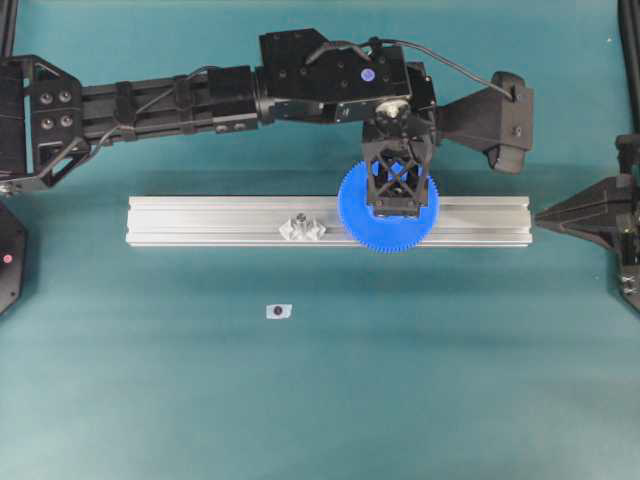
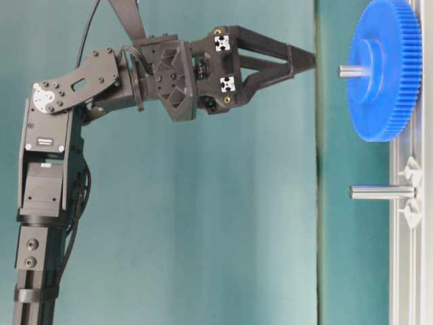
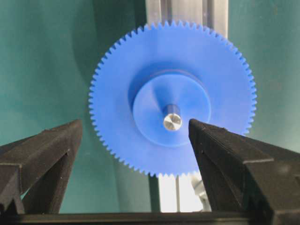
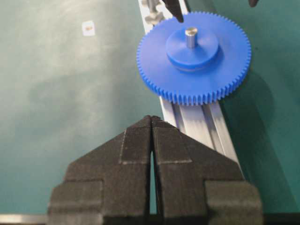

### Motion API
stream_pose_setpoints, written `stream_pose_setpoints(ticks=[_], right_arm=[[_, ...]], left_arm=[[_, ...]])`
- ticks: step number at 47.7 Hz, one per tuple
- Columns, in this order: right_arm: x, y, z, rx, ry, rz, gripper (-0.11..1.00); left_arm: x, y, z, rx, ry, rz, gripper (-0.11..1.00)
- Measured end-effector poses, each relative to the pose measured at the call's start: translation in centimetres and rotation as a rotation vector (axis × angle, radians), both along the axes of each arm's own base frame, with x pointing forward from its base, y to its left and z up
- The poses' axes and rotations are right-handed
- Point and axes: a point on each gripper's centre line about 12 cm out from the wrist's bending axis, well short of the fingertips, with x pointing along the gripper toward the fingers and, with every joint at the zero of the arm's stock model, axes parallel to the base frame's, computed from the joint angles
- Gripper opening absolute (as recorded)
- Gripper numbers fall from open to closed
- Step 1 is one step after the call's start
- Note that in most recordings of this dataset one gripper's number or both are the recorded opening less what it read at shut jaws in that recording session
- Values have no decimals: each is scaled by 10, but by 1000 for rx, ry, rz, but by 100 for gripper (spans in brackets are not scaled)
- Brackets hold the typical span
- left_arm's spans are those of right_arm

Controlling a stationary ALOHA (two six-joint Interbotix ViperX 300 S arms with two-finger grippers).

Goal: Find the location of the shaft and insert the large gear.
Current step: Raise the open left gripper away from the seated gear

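The large gear (image 1: 390, 238), bright blue with fine teeth, lies flat on the aluminium rail (image 1: 200, 220). It is threaded on the shaft (image 2: 348, 70), whose slim silvery tip (image 3: 172, 121) pokes up through the raised hub (image 4: 191, 35). My left gripper (image 1: 400, 195) hangs straight above the gear with its jaws wide open and clear of it (image 3: 135, 124); nothing is between the fingers. In the table-level view its tip (image 2: 308, 62) stands a short way off the shaft's end. My right gripper (image 1: 540, 215) is shut and empty off the rail's right end (image 4: 151, 117).
A second, thicker silvery pin (image 1: 303, 228) with clear mounts stands on the rail left of the gear (image 2: 379, 191). A small white piece with a dark dot (image 1: 278, 311) lies on the teal mat in front of the rail. The left arm spans the back of the table.
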Motion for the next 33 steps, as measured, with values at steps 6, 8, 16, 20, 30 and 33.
stream_pose_setpoints(ticks=[6,8,16,20,30,33], right_arm=[[0,0,0,0,-2,0,-3],[0,0,0,0,-2,0,-3],[0,0,0,0,-2,0,-3],[0,0,0,0,0,0,-3],[0,0,0,0,-2,0,-3],[0,0,0,0,-2,2,-3]], left_arm=[[-1,0,0,-1,6,0,91],[-1,-1,-2,-2,11,-1,91],[-2,-2,-2,-3,23,-3,92],[-2,-3,-1,-4,24,-3,93],[-2,-5,-2,-5,29,-7,94],[-2,-7,0,-6,25,-9,94]])
